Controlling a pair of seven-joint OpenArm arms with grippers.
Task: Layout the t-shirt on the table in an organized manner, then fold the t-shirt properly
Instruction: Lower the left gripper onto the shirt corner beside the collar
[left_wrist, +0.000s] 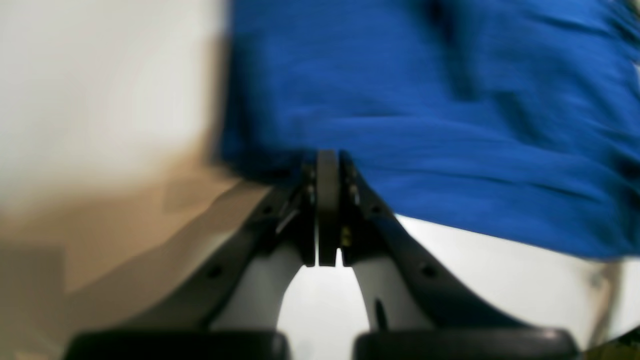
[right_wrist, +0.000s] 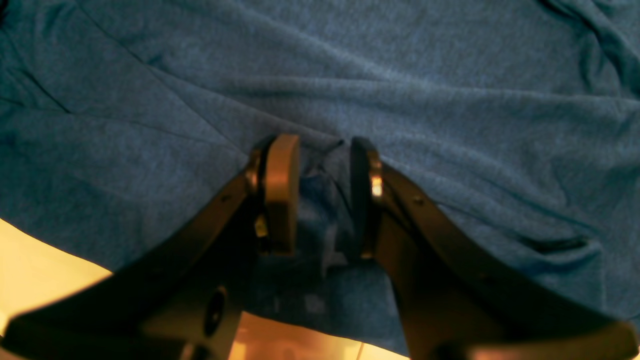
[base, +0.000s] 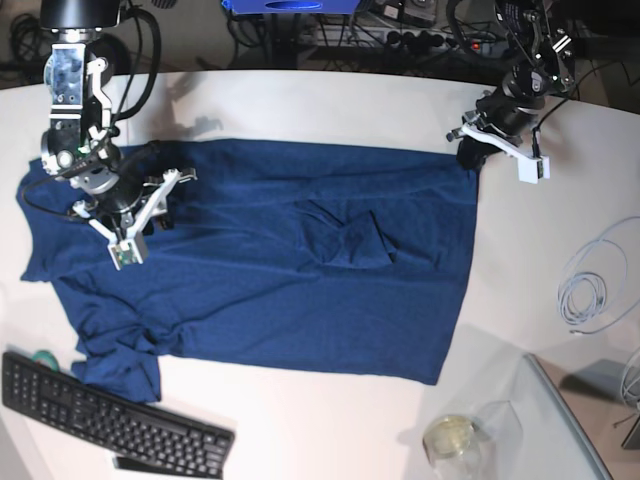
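The navy t-shirt (base: 300, 270) lies spread across the white table (base: 330, 100), with wrinkles near its middle and a bunched sleeve at the near left. My left gripper (base: 468, 152) is at the shirt's far right corner. In the blurred left wrist view it (left_wrist: 327, 155) is shut on the shirt's edge (left_wrist: 425, 100). My right gripper (base: 152, 212) rests on the shirt's left part. In the right wrist view it (right_wrist: 325, 145) stands part open, with a raised pucker of cloth (right_wrist: 350, 75) between the fingers (right_wrist: 282, 190).
A black keyboard (base: 110, 420) lies at the near left edge, close to the bunched sleeve. A clear jar (base: 455, 438) stands at the near right. A coiled white cable (base: 590, 285) lies at the right. Cables and gear line the far edge.
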